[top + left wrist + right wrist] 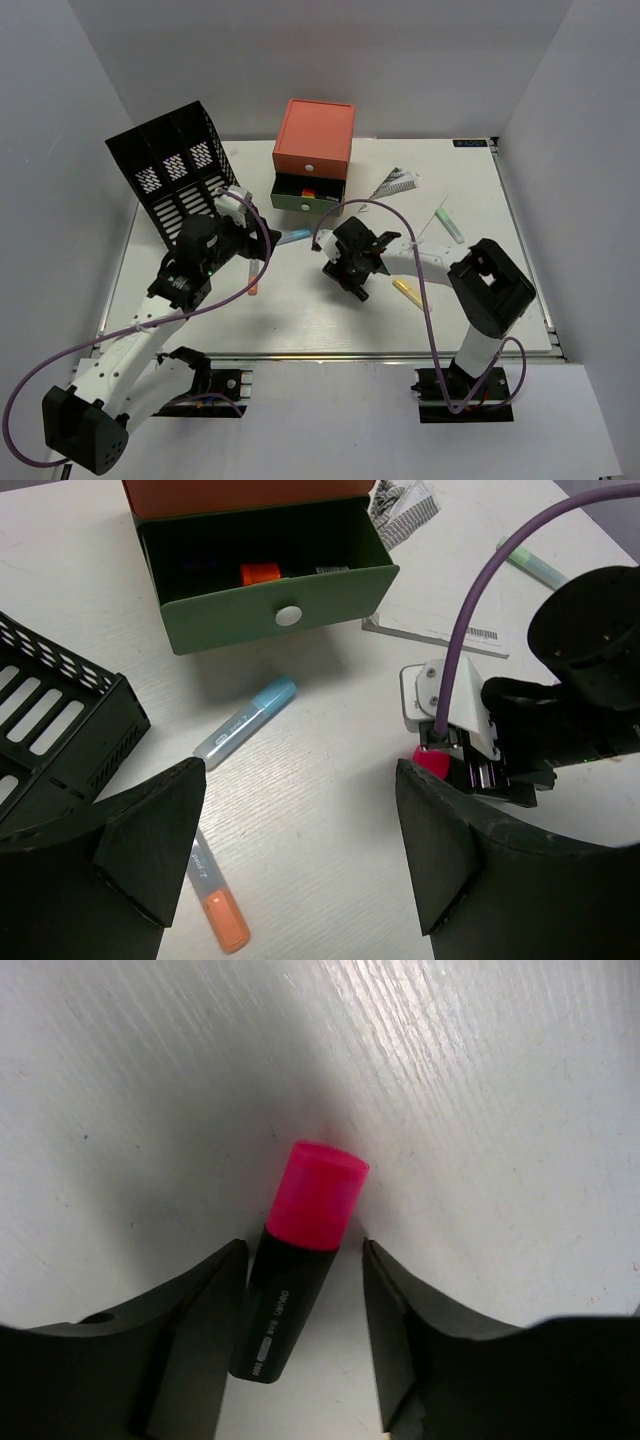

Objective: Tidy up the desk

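The white desk point(300, 315) carries loose markers. My right gripper point(304, 1260) is down on the desk and straddles a black highlighter with a pink cap point(300, 1260). Its left finger touches the barrel, a gap shows at the right finger, and it is half open and closing. The left wrist view shows the same pink cap point(432, 762) under the right gripper point(347, 272). My left gripper point(300, 810) hangs wide open and holds nothing, over a bare patch of desk. A grey marker with an orange cap point(215, 900) lies by its left finger, and a blue-capped marker point(245, 723) lies just ahead of it.
A small drawer unit with an orange top point(315, 135) has its green drawer point(270, 600) pulled open, small items inside. A black mesh organizer point(180, 170) stands at the back left. A yellow marker point(408, 292), a green marker point(450, 222) and a striped wrapper point(395, 183) lie to the right.
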You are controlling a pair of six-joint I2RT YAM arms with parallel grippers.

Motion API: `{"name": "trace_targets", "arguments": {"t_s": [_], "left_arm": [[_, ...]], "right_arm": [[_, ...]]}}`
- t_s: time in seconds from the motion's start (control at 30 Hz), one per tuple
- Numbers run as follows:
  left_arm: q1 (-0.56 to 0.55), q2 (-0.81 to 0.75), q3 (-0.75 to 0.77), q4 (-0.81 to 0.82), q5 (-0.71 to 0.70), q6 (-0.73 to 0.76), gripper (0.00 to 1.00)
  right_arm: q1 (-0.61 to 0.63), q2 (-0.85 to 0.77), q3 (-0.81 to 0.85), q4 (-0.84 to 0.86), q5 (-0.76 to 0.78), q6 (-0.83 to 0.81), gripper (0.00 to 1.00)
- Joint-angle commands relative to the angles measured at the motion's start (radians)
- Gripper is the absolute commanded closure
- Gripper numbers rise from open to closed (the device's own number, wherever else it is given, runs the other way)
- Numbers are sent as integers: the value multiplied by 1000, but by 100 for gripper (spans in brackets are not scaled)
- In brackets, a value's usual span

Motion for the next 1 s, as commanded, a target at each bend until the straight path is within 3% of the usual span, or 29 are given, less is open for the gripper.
{"name": "trace_targets", "arguments": {"t_s": [0.0, 0.17, 0.27, 0.43, 0.57, 0.67, 0.97], "left_arm": [[4, -14, 21, -11, -15, 7, 14], [4, -16, 21, -13, -15, 7, 14], [4, -19, 21, -11, -19, 8, 14], [4, -22, 21, -11, -22, 8, 14], [4, -24, 20, -11, -29, 4, 14], [4, -30, 17, -10, -41, 4, 14], [4, -20, 12, -5, -52, 1, 14]], "right_arm": [[21, 3, -63, 26, 99, -34, 47], [16, -17, -89, 31, 132, -67, 60], [12, -37, -95, 19, 148, -121, 74], [-11, -100, -14, -138, -42, -299, 100], [-17, -137, 208, -340, -271, -463, 100], [-21, -182, 311, -339, -307, -515, 100], [-21, -96, 543, -66, -73, -553, 100]]}}
